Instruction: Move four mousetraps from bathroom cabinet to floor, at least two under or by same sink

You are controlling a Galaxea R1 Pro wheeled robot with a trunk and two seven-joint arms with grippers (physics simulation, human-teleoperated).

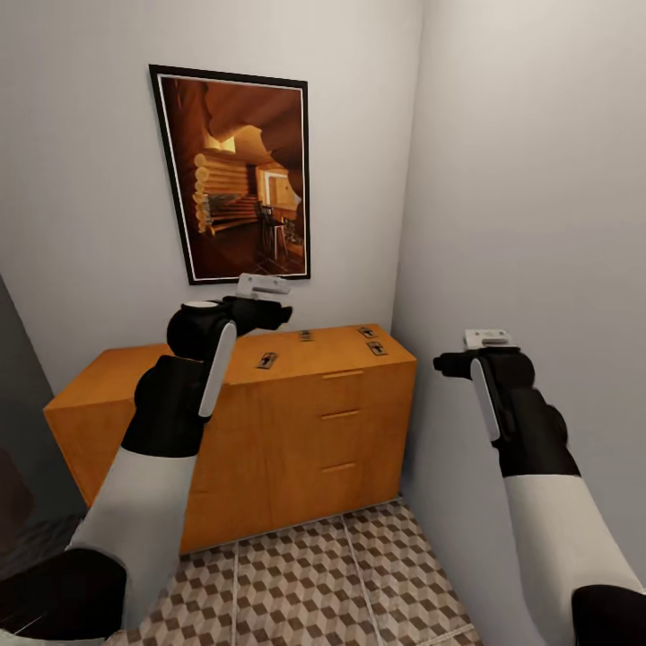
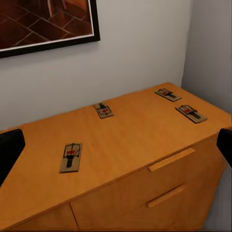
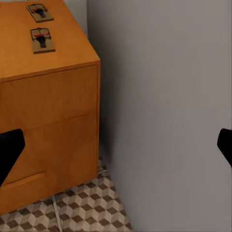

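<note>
Head view. Orange cabinet (image 1: 296, 422) with three drawers in the corner, under a framed picture (image 1: 238, 175). Four traps on its top: one near the front (image 1: 266, 361), one farther back (image 1: 306, 336), two at the far right, (image 1: 366, 331) and (image 1: 377, 348). Patterned floor (image 1: 359, 574) bare in front. My left gripper (image 1: 269, 309) is raised over the cabinet's left half, just short of the front trap; my right gripper (image 1: 453, 363) hangs off the cabinet's right side, by the wall (image 1: 538, 179). Whether either pair of fingers is parted I cannot tell here.

Left wrist view. Fingers (image 2: 9, 150) spread wide at both edges, holding nothing. Front trap (image 2: 71, 157) lies ahead and below, closest, its long axis running near to far; the middle trap (image 2: 103, 110) beyond it; the right pair, (image 2: 168, 94) and (image 2: 191, 113), farthest, angled.

Right wrist view. Fingers (image 3: 9, 150) spread, empty, aimed at the wall and cabinet side. The right pair, (image 3: 40, 11) and (image 3: 42, 39), lie far and left.

Judgement: left arm is nearer; front trap first, fingers closing across its short sides.
</note>
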